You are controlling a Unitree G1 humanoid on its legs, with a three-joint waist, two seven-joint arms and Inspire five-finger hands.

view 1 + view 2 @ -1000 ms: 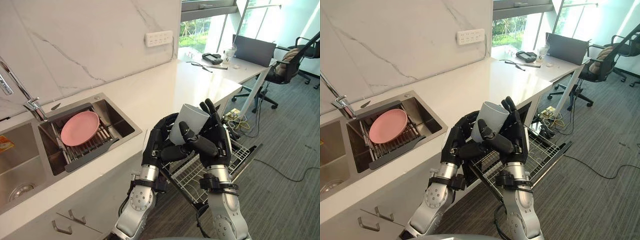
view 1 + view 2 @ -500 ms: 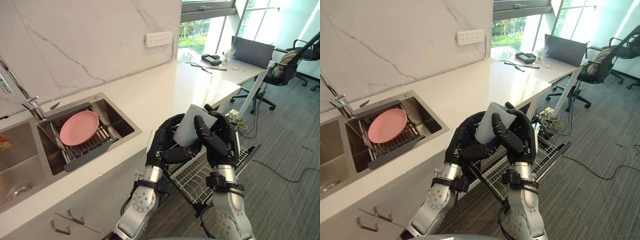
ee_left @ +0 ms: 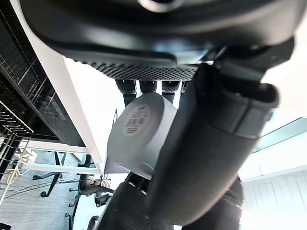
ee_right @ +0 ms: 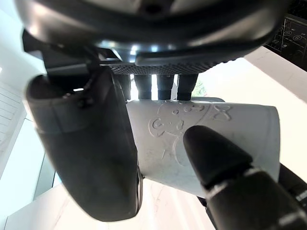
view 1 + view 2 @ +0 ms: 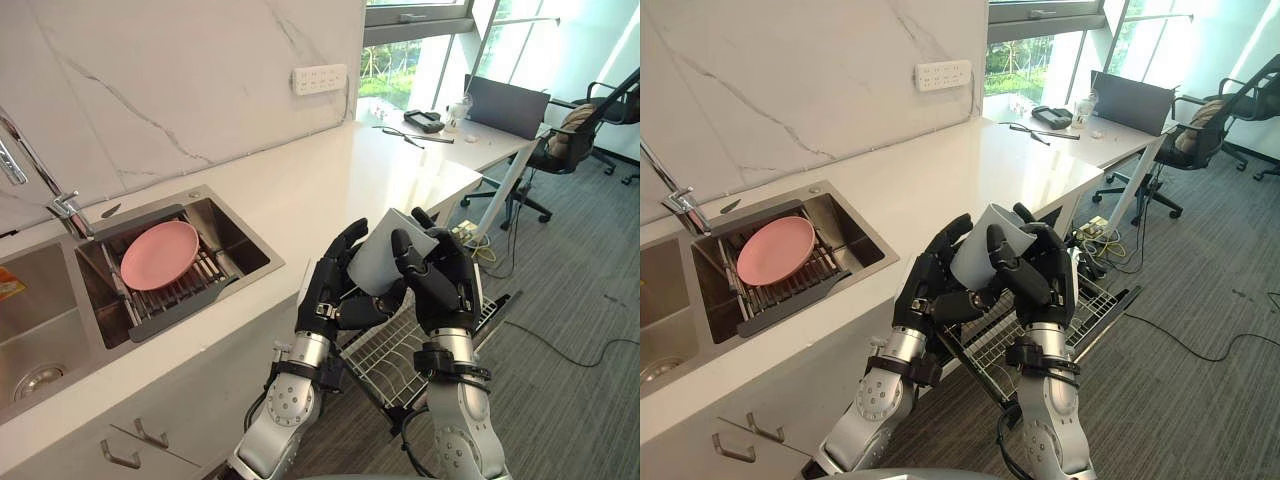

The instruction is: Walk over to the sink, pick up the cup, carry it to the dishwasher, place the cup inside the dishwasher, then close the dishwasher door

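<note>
The left arm (image 5: 283,408) and right arm (image 5: 457,443) are clad in silver-grey shells; the left hand (image 5: 330,293) and right hand (image 5: 445,290) are moulded black.

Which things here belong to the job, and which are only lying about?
Job: cup, gripped by the right hand, left hand against it; dishwasher rack, pulled out; sink.
Lying about: pink plate, tap, wall socket, laptop, office chair.
</note>
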